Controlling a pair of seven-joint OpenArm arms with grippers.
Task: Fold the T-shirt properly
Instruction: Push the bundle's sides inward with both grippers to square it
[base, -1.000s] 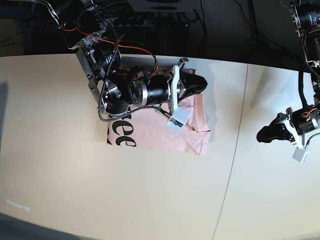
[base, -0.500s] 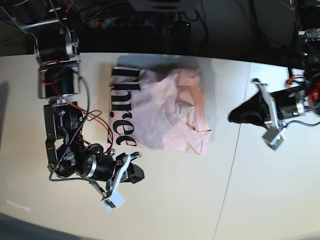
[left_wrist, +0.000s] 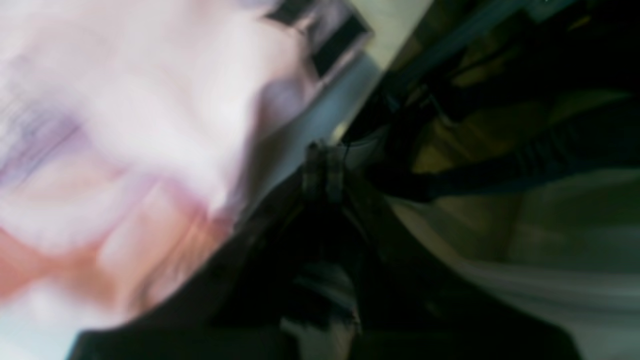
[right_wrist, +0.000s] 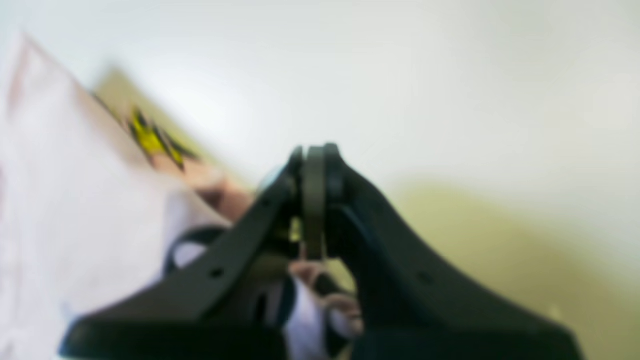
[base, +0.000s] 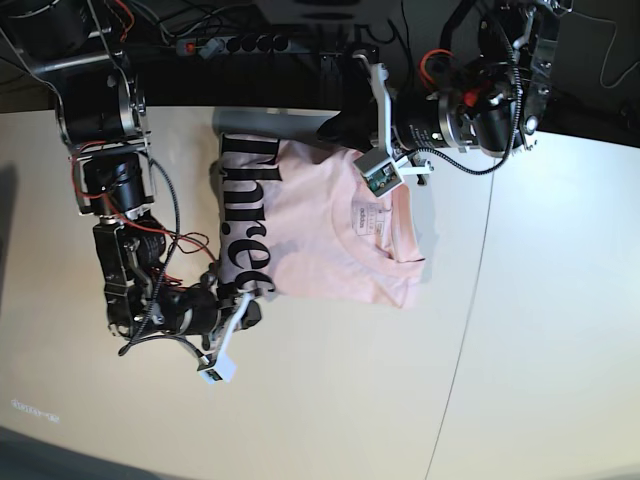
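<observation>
The pale pink T-shirt (base: 320, 225) lies folded on the table, with black lettering (base: 245, 215) along its left side and a small white label (base: 366, 215) near the collar. My left gripper (base: 333, 128) is shut at the shirt's far edge. In the blurred left wrist view the left gripper (left_wrist: 320, 150) has the T-shirt (left_wrist: 125, 125) to its left. My right gripper (base: 252, 308) is shut at the shirt's near left corner. The right wrist view puts the right gripper (right_wrist: 315, 150) beside the T-shirt (right_wrist: 60, 200) and a yellow graphic (right_wrist: 150, 137). No pinched cloth shows.
The cream table (base: 500, 380) has a seam (base: 465, 330) running down its right part. Behind its far edge lie a power strip and cables (base: 250, 42) in the dark. The right arm's links (base: 110, 200) stand over the table's left side.
The left arm swung from the table's right side to the shirt's far edge. The right gripper moved down to the shirt's near left corner. The shirt lies much as before.
</observation>
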